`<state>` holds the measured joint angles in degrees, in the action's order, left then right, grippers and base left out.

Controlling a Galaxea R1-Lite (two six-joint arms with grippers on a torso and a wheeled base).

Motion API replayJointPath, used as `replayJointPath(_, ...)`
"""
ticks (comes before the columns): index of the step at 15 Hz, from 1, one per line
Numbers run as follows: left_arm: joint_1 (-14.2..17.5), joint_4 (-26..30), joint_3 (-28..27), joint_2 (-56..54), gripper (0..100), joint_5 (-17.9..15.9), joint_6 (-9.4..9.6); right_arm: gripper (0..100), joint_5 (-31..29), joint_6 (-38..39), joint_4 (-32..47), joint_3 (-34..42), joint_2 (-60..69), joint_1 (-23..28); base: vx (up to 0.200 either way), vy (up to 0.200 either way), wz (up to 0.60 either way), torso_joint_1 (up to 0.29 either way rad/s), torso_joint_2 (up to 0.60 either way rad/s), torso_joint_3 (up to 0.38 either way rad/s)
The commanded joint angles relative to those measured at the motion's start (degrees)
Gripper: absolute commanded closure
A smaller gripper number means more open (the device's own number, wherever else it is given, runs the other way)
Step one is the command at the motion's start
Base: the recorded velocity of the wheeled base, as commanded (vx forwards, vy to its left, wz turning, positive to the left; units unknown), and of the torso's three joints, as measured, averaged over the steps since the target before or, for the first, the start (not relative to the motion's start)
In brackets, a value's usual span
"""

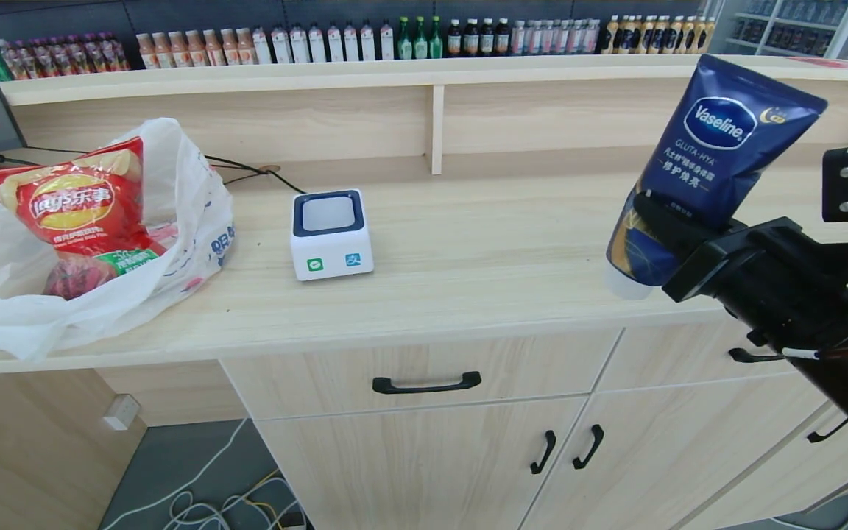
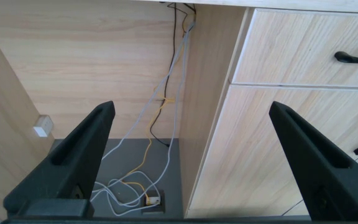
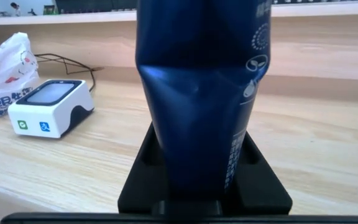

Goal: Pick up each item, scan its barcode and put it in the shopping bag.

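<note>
Lotion tube, dark blue, is clamped in my right claw and held in the air over the right end of the counter, near its front edge. It is tilted, crimped end up and away from me. Its white cap points down, and my fingers cover part of the lower body. In the right wrist view the tube blocks the middle of the picture and runs off the top. The right claw grips it from both sides. I cannot tell which face carries the barcode.

Well apart from it, toward the middle of the counter, the white scanner stands with its window facing up. It also shows beyond the tube in the right wrist view.

Farther left lies the shopping bag, open and slumped, its far side cut by the picture's edge. A red bag of chips stands out of it. Something dark red lies underneath, too hidden to name.

My left claw hangs wide apart and holding nothing, below counter level. It faces the cabinet front and loose cables in the gap beside it.
</note>
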<state>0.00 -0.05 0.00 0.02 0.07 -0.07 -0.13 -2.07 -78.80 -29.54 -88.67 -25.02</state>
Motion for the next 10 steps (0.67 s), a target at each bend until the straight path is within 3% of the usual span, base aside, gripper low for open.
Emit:
replayJointPath(1,0.00,-0.04,0.00,-0.02,0,0.01,-0.01,100,-0.04,-0.04,-0.04,0.36,-0.53,-0.47,0.000,0.000,0.00,0.000,0.00,0.000)
replayJointPath(10,0.00,0.05,0.00,-0.02,0,0.01,-0.01,100,1.63,0.05,-1.27,1.06,-0.27,-2.58,0.000,0.000,0.00,0.000,0.00,0.000)
